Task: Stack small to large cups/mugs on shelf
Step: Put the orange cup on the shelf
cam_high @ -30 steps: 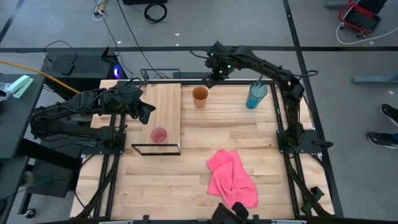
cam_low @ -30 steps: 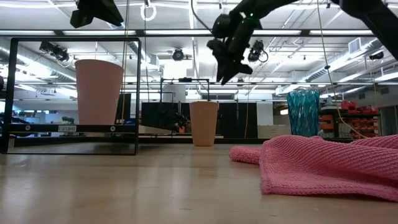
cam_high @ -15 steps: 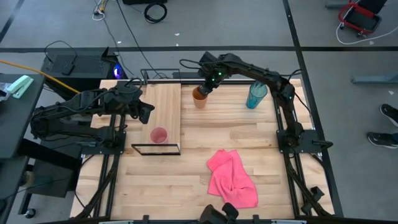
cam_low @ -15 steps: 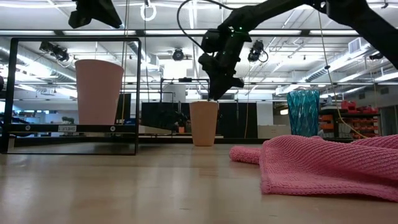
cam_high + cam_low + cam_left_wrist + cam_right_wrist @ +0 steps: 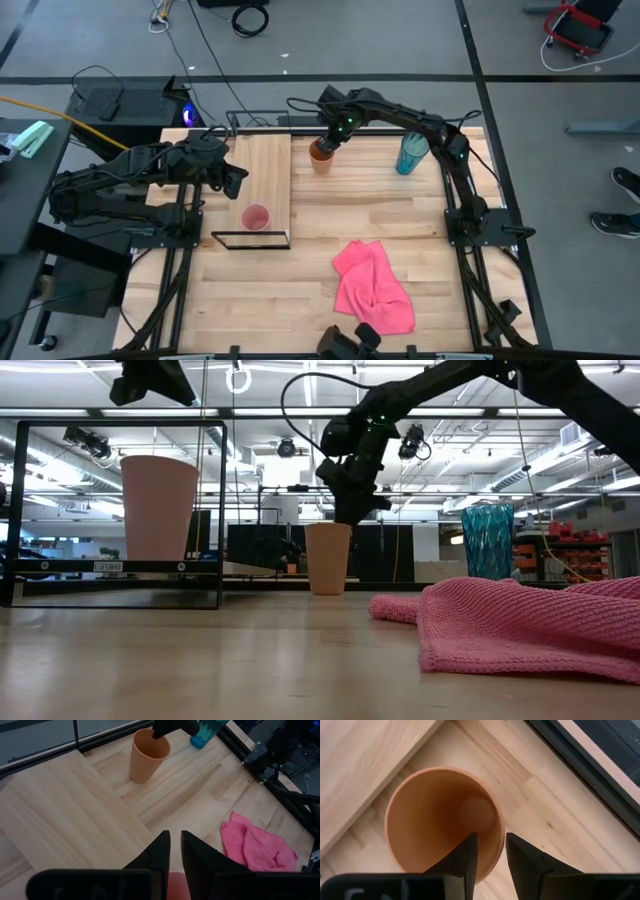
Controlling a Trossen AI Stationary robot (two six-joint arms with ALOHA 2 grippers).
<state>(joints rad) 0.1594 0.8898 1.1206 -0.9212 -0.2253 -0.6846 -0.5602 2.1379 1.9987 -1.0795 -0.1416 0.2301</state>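
Orange plastic marks the medium cup (image 5: 321,157), which stands upright on the slatted wooden desk (image 5: 400,215) just beside the far right corner of the shelf (image 5: 262,172), a light-wood plank in a thin black frame. The right tool (image 5: 329,146) has its tips at the rim of this cup; in the right wrist view its two dark fingers (image 5: 463,859) stand a little apart with the cup's wall (image 5: 492,851) between them, one finger inside the mouth and one outside, though a firm pinch on the plastic cannot be confirmed. The low view shows the same tool (image 5: 347,515) meeting the top edge of the orange cup (image 5: 328,559). The small pink cup (image 5: 255,218) sits upright on the shelf near its front end, and in the low view it (image 5: 158,507) appears inside the black frame. The tall translucent teal tumbler (image 5: 411,153) stands upright on the desk, well apart from the orange cup toward the right arm's base. A crumpled pink cloth (image 5: 373,287) lies on the desk near the front edge. The left tool (image 5: 238,180) hangs over the left side of the shelf, its fingers (image 5: 159,851) nearly together and holding nothing, with the pink cup just below them in the left wrist view.
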